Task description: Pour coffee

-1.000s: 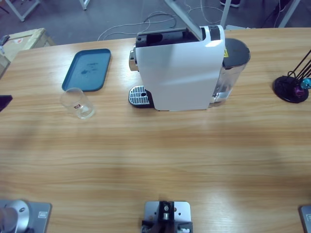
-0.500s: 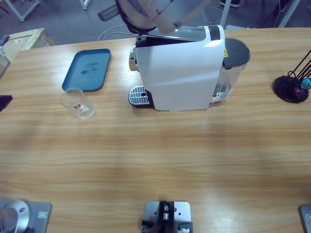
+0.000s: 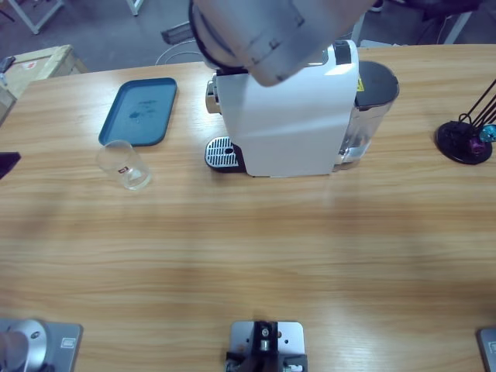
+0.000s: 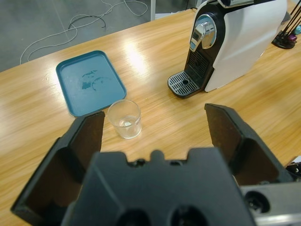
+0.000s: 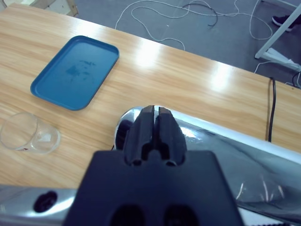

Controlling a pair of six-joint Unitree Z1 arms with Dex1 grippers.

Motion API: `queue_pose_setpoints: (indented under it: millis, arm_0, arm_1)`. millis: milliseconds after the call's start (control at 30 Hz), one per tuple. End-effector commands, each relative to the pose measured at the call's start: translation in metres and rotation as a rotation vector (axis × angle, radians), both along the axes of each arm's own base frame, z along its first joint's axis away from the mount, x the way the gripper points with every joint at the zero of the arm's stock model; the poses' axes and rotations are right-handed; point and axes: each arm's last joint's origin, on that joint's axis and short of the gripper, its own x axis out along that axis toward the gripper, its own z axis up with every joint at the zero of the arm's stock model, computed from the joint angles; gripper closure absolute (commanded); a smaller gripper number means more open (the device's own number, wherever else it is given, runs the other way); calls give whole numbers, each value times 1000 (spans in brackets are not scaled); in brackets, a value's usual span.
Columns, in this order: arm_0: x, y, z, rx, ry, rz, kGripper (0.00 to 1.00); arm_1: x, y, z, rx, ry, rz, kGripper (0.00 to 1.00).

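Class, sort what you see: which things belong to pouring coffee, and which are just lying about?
For the job: coffee machine, its drip grate, its water tank, the empty glass.

Lying about: blue tray, black stand at the table's edge, cables on the floor.

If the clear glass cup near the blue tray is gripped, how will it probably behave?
The small clear glass cup looks smooth and rigid, so it may slip between hard jaws. It is empty, so probably light and easily pushed. It stands upright on the wooden table, so rolling seems unlikely unless tipped.
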Motion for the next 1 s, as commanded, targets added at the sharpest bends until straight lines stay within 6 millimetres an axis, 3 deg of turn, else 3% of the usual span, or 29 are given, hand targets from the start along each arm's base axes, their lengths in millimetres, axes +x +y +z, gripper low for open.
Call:
queue_pose_setpoints:
  millis: [33,133,200,267,333,367,400,433,533,600,667,767,867,1000]
  arm_0:
    - [3,-4,-12,37,35,-20,101]
    - [3,-5,-13,38,37,-21,101]
    - [4,-5,-13,43,42,-22,90]
    - [9,-10,-14,62,65,-27,18]
    - [21,-23,-18,107,119,-30,18]
    - [28,-29,-20,123,143,-26,18]
    - [37,-37,-25,140,171,-21,18]
    - [48,-47,-31,165,205,-17,18]
    - [86,-79,-59,238,314,30,18]
    - [102,-86,-70,243,321,131,18]
    - [111,-89,-72,238,283,222,18]
    - [103,-78,-58,183,195,262,18]
    - [88,-64,-61,147,160,275,18]
    - [73,-51,-92,145,227,304,18]
  arm_1:
    - [-11,12,-125,-235,180,32,1000]
    - [-11,12,-124,-224,179,27,1000]
    - [-13,6,-98,-183,151,29,1000]
    - [-13,-11,-45,-110,98,58,1000]
    - [-17,-49,22,-5,24,119,1000]
    - [-19,-69,54,63,8,180,947]
    - [-22,-99,88,141,17,254,136]
    - [-29,-124,110,176,31,298,0]
    - [-70,-193,156,165,23,346,0]
    - [-102,-231,166,114,49,353,0]
    - [-127,-260,161,85,83,346,0]
    - [-153,-292,147,78,130,317,0]
    - [-164,-305,135,69,161,298,0]
    - [-163,-303,128,61,173,292,0]
